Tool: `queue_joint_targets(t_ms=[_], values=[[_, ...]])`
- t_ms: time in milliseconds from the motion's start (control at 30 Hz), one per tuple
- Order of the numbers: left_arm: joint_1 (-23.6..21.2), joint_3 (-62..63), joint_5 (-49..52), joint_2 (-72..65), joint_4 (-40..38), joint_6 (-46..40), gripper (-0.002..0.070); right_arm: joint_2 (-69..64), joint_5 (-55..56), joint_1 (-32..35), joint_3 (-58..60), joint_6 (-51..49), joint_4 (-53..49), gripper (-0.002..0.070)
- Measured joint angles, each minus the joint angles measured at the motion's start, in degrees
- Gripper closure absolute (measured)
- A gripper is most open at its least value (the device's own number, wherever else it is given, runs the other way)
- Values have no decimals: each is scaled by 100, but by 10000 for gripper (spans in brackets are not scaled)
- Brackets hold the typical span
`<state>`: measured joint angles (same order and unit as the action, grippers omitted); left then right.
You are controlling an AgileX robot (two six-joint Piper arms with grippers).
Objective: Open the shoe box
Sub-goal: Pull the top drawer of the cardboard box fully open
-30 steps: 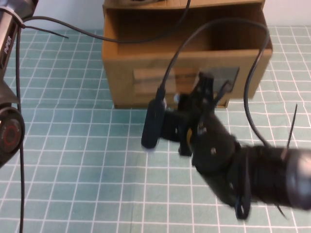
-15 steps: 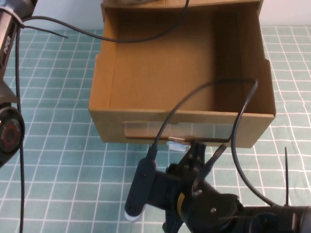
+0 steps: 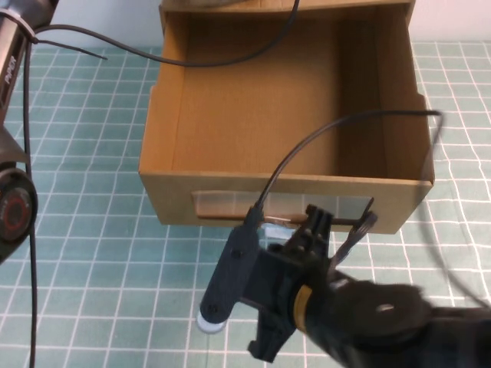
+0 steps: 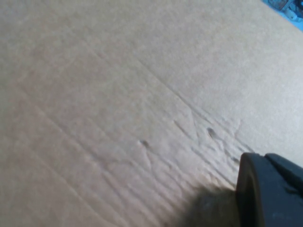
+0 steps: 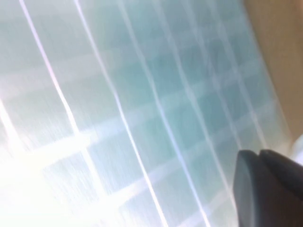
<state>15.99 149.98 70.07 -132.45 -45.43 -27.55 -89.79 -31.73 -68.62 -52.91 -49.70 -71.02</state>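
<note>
Shows shoe box (image 3: pixel 176 201) drawn well out toward the robot's side, against mostly sheathed a second ago; interior bare. Finds right gripper (image 3: pixel 318 222) just before the front wall, fingers now clenched, nothing seen held. Places left gripper (image 4: pixel 270 189) against plain cardboard; grip state not determinable. Reads as opening essentially achieved.

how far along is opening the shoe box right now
Done: the shoe box drawer is slid out, its bare inside showing. In hand: the right gripper is shut at the drawer's front wall; whether it grips anything I cannot tell. The left gripper sits against cardboard. Left: little, perhaps letting go and pulling back.
</note>
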Motion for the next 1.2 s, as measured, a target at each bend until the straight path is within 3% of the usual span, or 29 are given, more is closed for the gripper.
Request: queue_joint_targets(t_ms=[333, 500, 667, 867, 1200], values=[[-60, -124, 195, 881, 911, 192, 680, 2048, 1165, 0, -4, 0, 139, 689], [-69, -124, 241, 1898, 1531, 512, 680, 2790, -411, 0, -437, 187, 164, 689], [-69, -589, 254, 3096, 2384, 816, 680, 3430, -2236, 0, -699, 1546, 274, 689], [-69, -2527, 254, 4536, 2785, 729, 680, 4360, -3319, 0, -663, 2359, 1254, 689], [-69, -7053, 243, 7242, 3202, 371, 680, 6444, -2778, 0, 1019, 2513, 2205, 689]])
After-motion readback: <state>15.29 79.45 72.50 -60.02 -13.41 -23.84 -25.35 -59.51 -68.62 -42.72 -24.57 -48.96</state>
